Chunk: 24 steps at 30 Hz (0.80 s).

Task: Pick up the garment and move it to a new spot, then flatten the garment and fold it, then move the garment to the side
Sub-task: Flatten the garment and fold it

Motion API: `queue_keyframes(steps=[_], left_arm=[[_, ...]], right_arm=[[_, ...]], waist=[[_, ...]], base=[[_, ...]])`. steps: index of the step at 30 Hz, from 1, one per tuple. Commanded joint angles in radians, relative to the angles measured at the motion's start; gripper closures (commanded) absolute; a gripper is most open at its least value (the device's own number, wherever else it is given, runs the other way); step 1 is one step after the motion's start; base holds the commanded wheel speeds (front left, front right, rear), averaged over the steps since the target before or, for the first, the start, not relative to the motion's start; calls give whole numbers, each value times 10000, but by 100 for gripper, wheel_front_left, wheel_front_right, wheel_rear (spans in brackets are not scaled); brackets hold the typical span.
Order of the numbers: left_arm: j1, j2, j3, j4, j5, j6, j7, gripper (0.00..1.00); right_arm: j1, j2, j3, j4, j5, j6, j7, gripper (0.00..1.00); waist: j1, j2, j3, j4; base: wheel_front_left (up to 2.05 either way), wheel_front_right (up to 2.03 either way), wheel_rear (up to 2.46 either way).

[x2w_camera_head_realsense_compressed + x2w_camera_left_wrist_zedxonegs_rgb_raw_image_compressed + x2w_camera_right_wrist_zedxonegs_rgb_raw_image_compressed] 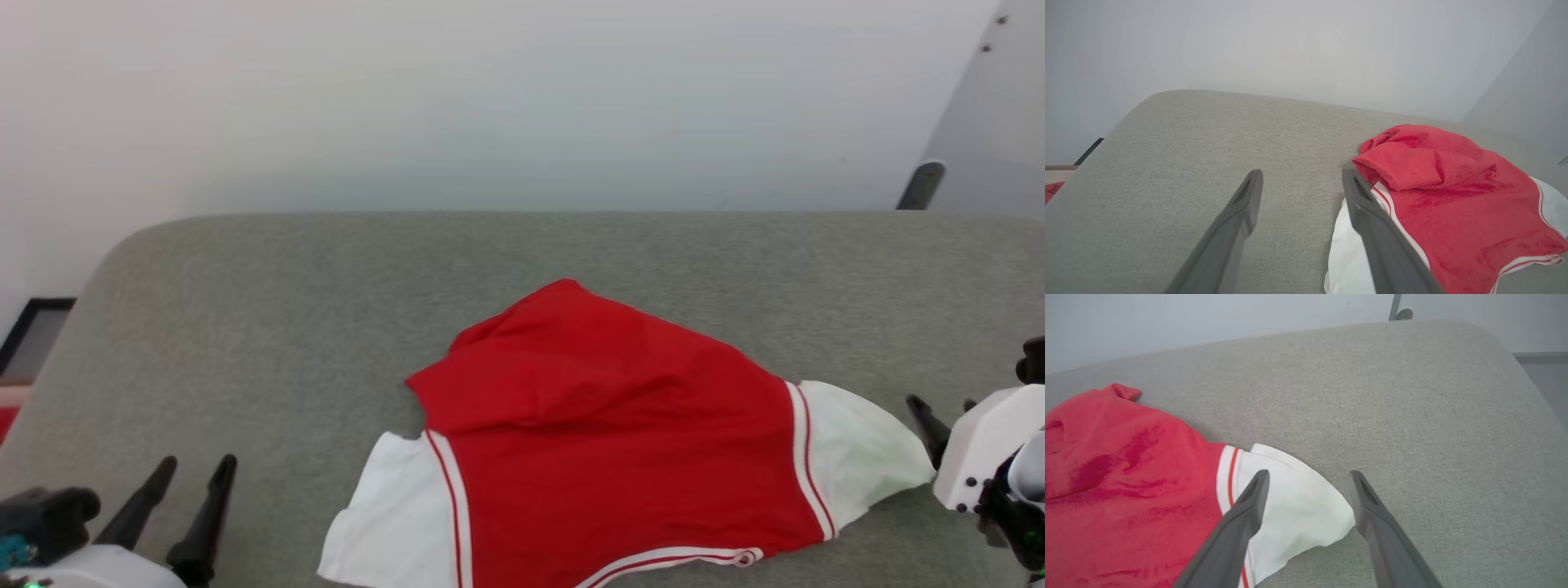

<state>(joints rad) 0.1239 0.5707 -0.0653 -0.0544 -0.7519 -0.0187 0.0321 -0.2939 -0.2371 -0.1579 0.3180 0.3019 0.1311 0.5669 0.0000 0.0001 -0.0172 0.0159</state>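
Observation:
The garment, bright red with white sleeve ends edged in thin red-and-white stripes, lies loosely spread and rumpled on the grey padded surface. Its upper part is folded over itself. My left gripper stands open at the lower left, apart from the left white sleeve. In the left wrist view the garment lies just right of my open left gripper. My right gripper is open at the right sleeve's tip. In the right wrist view that white sleeve lies between and below the open right gripper.
The grey padded surface has rounded far corners and ends at a pale wall. A dark rod stands at the far right behind it. A dark frame and a bit of red show beyond the left edge.

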Motion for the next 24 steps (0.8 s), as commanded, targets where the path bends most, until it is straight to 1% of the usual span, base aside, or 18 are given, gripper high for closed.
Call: queue_keyframes(steps=[1, 8, 11, 12, 14, 15, 19, 20, 24], left_arm=[[-65, 81, -28, -90, -119, -62, 158, 0], [-572, 452, -212, -570, -1101, -178, 1861, 0], [-815, 633, -331, -533, -1693, -76, 2880, 0], [-903, 628, -383, -478, -1968, -21, 3272, 0], [-1087, 845, -538, -382, -2290, 104, 4105, 0], [-1189, 844, -630, -311, -2534, 188, 4540, 0], [-1603, 1133, -1060, -9, -2872, 512, 5977, 0], [-1695, 1116, -1150, 115, -2997, 679, 6318, 0], [-2022, 1315, -1620, 436, -3125, 1084, 7530, 0]], right_arm=[[177, 105, 3, -186, 79, -6, -184, 0], [602, 529, 182, -1381, 308, -6, -1475, 0], [747, 726, 261, -1733, 329, -6, -1934, 0], [799, 771, 262, -1815, 309, -6, -2052, 0], [869, 859, 239, -1952, 301, -6, -2201, 0], [893, 895, 218, -2015, 303, -6, -2244, 0], [991, 997, 54, -2160, 274, -6, -2271, 0], [999, 1009, -1, -2186, 247, -6, -2263, 0], [1009, 1065, -164, -2282, 192, -6, -2178, 0]], waist=[[0, -1, -86, -254], [0, -1, -60, -811], [0, -1, -11, -1052], [0, -1, 3, -1120], [0, -1, 34, -1257], [0, -1, 51, -1313], [0, -1, 131, -1486], [0, -1, 157, -1511], [0, -1, 299, -1616]], base=[[0, 0, 0], [0, 0, 0], [0, 0, 0], [0, 0, 0], [0, 0, 0], [0, 0, 0], [0, 0, 0], [0, 0, 0], [0, 0, 0]])
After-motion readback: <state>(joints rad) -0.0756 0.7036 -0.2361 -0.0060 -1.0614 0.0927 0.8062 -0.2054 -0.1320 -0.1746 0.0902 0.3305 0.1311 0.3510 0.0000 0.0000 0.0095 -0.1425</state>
